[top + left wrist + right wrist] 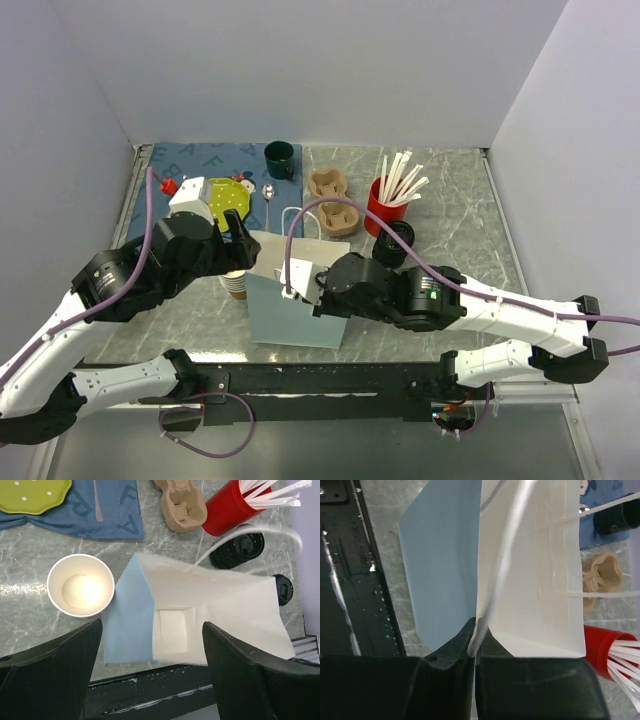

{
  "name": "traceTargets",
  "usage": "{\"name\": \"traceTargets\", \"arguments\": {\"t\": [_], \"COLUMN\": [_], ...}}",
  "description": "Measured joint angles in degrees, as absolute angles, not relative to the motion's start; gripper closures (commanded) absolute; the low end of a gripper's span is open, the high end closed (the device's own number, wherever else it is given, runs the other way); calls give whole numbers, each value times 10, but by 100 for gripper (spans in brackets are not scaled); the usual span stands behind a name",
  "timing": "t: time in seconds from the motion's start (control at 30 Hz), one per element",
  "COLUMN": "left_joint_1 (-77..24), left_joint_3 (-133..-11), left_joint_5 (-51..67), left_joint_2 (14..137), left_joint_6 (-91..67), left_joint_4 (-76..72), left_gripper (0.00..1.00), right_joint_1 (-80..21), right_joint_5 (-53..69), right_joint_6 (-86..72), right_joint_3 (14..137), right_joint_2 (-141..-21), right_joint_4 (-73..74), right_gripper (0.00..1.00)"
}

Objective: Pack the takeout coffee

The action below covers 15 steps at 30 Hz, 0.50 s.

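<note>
A paper bag [295, 305], light blue outside and white inside, stands open at the table's near middle. My right gripper [293, 290] is shut on its rim [479, 615], pinching the paper edge between both fingers [455, 650]. My left gripper [151, 625] is open and empty, hovering above the bag's mouth [172, 630]; the bag's floor is bare. No kraft cup with a lid shows clearly. A small round black lid [283, 588] lies beyond the bag's right edge, and I cannot tell whether a cup is under it.
A stack of lidless paper cups [80, 586] stands just left of the bag. A stack of black lids [238, 548], a red cup of straws [386, 206], pulp carriers [328, 184], a green mug [279, 159], and a green plate [228, 196] and spoon on a blue cloth [200, 160] lie behind.
</note>
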<state>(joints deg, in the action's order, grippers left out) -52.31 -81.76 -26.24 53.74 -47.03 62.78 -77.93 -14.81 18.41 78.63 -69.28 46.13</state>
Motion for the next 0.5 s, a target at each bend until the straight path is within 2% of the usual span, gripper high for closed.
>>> {"name": "traceTargets", "arguments": {"t": [0.2, 0.23, 0.33, 0.5], "left_joint_1": [-523, -523, -523, -523], "left_joint_3": [-807, -803, -798, -798], "left_joint_5": [-252, -250, -244, -237], "left_joint_2": [543, 544, 552, 557], "left_joint_6": [-470, -470, -472, -482], "left_joint_4": [608, 607, 610, 634], "left_gripper": [17, 18, 20, 21], "right_joint_1": [-786, -788, -792, -794], "right_joint_5": [-125, -123, -121, -118], "right_joint_6": [170, 166, 159, 143], "right_joint_3": [771, 771, 770, 772], "right_joint_2": [-688, -689, -689, -701], "right_joint_4": [457, 457, 456, 456], "right_gripper": [78, 72, 62, 53]}}
